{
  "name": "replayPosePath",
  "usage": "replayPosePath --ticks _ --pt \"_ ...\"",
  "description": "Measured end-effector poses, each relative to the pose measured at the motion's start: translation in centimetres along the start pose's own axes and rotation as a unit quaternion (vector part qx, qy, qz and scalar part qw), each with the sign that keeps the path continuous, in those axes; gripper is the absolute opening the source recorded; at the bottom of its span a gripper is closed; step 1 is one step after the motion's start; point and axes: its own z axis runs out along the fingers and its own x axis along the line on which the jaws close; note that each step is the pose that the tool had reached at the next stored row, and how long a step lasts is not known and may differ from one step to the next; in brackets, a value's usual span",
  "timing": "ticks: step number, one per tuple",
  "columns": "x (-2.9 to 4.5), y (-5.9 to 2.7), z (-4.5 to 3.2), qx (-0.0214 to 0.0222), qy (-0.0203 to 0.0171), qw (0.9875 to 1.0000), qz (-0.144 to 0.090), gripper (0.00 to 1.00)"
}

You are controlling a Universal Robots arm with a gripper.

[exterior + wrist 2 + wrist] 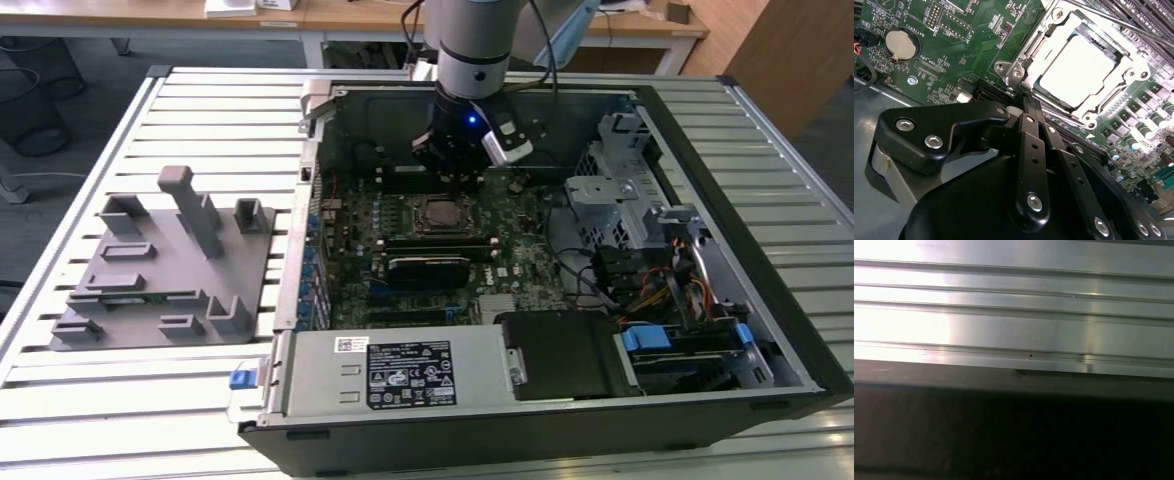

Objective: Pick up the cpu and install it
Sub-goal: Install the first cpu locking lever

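In the exterior view, nearest the camera, a grey metal power supply box [394,372] with a dark label lies along the front edge of the open black computer case [787,300], which rests on a ribbed aluminium worktop [200,100]. On the exterior view's left, well apart from the case, a grey moulded plastic fixture tray [154,270] with upright posts sits on the same worktop. Beyond the power supply lies the green motherboard [400,265], with a black rectangular expansion card in front of the socket. The cpu [441,213], a small square chip with a silver-grey top, sits in the metal socket frame [414,222] near the middle of the board. The black end effector [461,178] on the silver arm [474,50] hangs just above and behind the socket, apart from the chip.

The second wrist view brings what the exterior one cannot: the black linkage bars [1031,165] close up, meeting in a narrow point near the socket frame's corner, with nothing between them; they are fully clenched. Past them the cpu [1076,70] glares bright inside the open steel frame [1019,70], with a round coin battery [901,44] farther off on the board. The first wrist view gives ribbed aluminium slats [1014,315] above a dark edge.
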Motion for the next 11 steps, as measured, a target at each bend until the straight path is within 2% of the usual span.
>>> replayPosePath --ticks 11 --pt "-0.05 -0.02 0.28 0.0092 0.0031 1.0000 0.000 0.11"
